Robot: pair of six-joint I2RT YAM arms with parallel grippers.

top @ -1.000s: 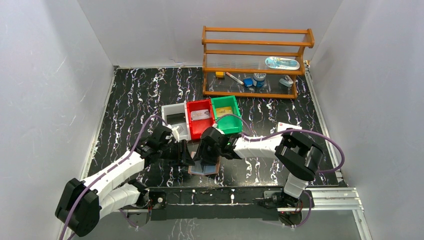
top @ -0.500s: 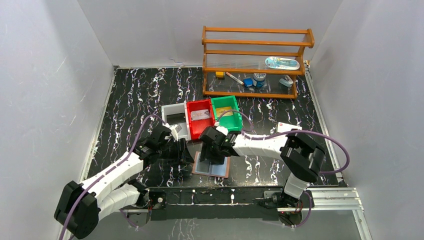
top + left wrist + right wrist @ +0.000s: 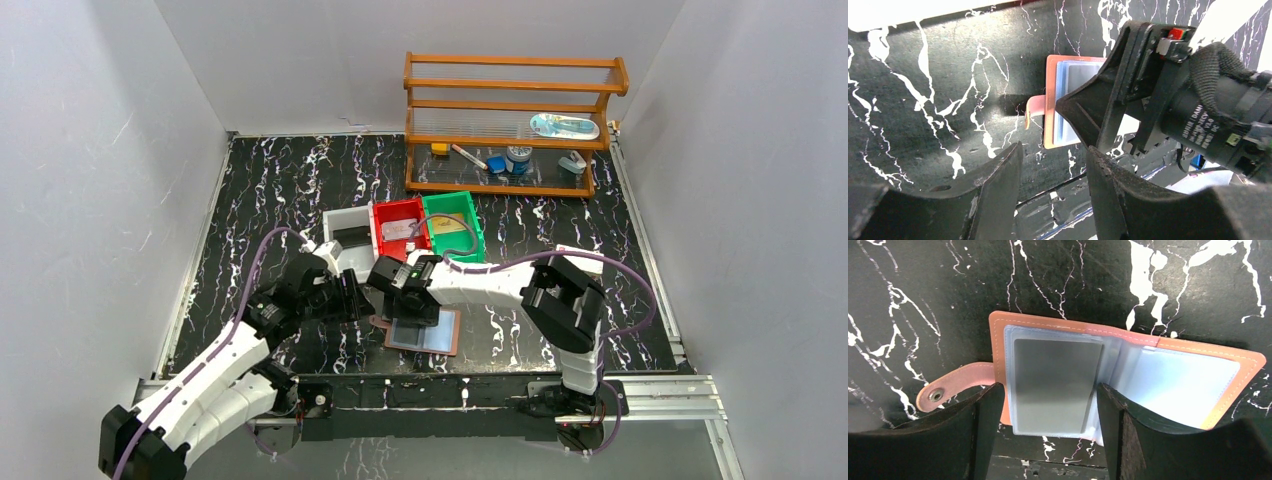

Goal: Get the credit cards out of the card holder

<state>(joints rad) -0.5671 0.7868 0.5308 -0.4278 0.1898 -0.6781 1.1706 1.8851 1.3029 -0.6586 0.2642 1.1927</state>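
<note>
Card holder (image 3: 1148, 375) open flat, grey card (image 3: 1055, 385) in one pocket

A second ago the card holder (image 3: 425, 333) was mostly hidden under the right gripper (image 3: 408, 312), with only a tilted corner showing below the centre of the top view. Now it lies spread open and flat, its pale inside uncovered and its long edges nearly level with the frame. The right gripper has turned and opened wider above it and hangs over its left part. That arm's elbow has swung left, away from the right side of the frame. The left gripper (image 3: 350, 300) has backed slightly to the left, and the left arm's shoulder has sunk towards the lower left corner
</note>
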